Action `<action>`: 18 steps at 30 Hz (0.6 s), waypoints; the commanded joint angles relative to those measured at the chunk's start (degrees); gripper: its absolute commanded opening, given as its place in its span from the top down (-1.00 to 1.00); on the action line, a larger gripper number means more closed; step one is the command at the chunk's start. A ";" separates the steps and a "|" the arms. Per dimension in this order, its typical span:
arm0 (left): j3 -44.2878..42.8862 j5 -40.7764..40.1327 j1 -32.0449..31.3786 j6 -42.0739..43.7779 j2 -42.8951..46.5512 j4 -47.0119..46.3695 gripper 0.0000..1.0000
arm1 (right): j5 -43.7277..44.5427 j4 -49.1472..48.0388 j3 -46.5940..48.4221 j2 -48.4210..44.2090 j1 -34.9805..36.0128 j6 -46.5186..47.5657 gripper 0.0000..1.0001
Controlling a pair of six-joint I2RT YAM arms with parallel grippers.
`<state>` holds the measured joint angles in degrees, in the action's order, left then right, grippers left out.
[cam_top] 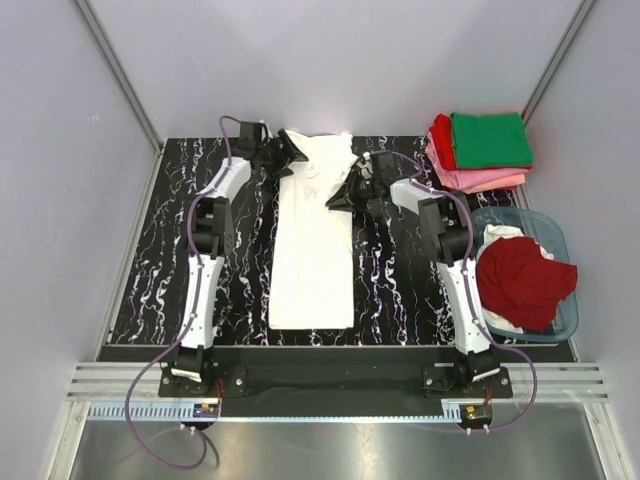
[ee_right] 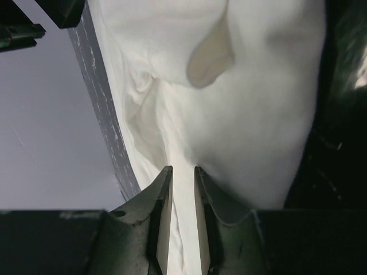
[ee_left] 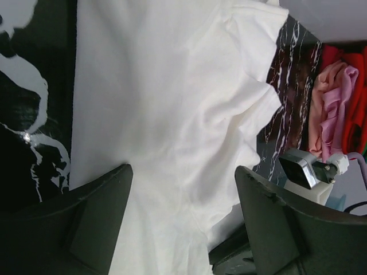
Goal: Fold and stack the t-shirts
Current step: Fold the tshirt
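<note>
The soft, creased white t-shirt (cam_top: 312,250) lies as a long strip on the marbled table (cam_top: 180,250), running away from my bases. My right gripper (ee_right: 182,172) is slightly open over it; my left gripper (ee_left: 183,171) gapes wide.

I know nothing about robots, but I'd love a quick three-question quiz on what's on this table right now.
1. True or false: the left gripper is open, with the white t-shirt beneath it.
2. Which colour lies on top of the folded stack at the far right corner? A red, B green, C pink.
3. Fill in: the dark red t-shirt lies in the ___.

Key: 1 true. 2 B, the green t-shirt. 3 tub.
</note>
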<state>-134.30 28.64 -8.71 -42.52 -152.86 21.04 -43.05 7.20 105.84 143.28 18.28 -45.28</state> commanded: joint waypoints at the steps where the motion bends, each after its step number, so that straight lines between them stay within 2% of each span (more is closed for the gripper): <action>1: -3.24 2.80 0.71 -1.16 -2.98 -1.43 -0.64 | -1.42 3.34 7.25 2.96 -1.23 0.19 0.43; 4: -0.80 6.15 0.80 -1.60 2.53 -3.72 -0.80 | -1.16 6.16 8.59 1.13 -1.32 1.24 0.38; 5: 0.60 6.34 0.80 -1.25 4.74 -4.24 -0.94 | -1.34 6.42 8.33 0.16 -1.32 1.33 0.30; 8: 5.97 6.25 0.80 1.47 14.75 -2.15 -0.97 | -1.42 6.86 4.91 -5.63 -1.23 1.59 0.07; 9: 8.50 6.16 0.80 3.65 20.17 -0.92 -0.97 | -1.34 6.95 3.86 -9.13 -1.15 1.68 -0.12; 11: 12.02 4.85 0.80 6.39 26.09 3.37 -0.97 | -0.55 7.65 0.17 -13.10 -1.06 2.56 -0.26; 12: 17.61 4.15 0.80 8.49 32.38 4.27 -0.97 | -0.20 8.43 -1.41 -17.21 -0.97 2.91 -0.32; 14: 23.79 0.21 0.71 10.96 39.00 8.99 -0.97 | 1.21 9.67 -7.03 -24.23 -0.71 4.57 -0.37; 15: 30.70 -1.47 0.71 12.45 45.48 10.33 -0.96 | 1.91 11.15 -9.32 -26.72 -0.01 5.37 -0.40; 16: 34.33 -4.18 0.80 13.25 48.50 13.12 -0.94 | 4.26 12.30 -14.21 -29.26 0.26 6.77 -0.43; 17: 41.94 -6.12 0.71 13.69 51.58 14.20 -0.93 | 5.77 13.35 -17.04 -34.34 0.52 7.22 -0.43; 18: 46.10 -7.36 0.71 13.61 57.35 14.82 -0.93 | 7.35 15.10 -19.86 -37.00 1.31 7.57 -0.45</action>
<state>-99.44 27.66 -8.12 -33.26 -106.63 28.93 -39.92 17.54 91.98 117.54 17.45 -41.19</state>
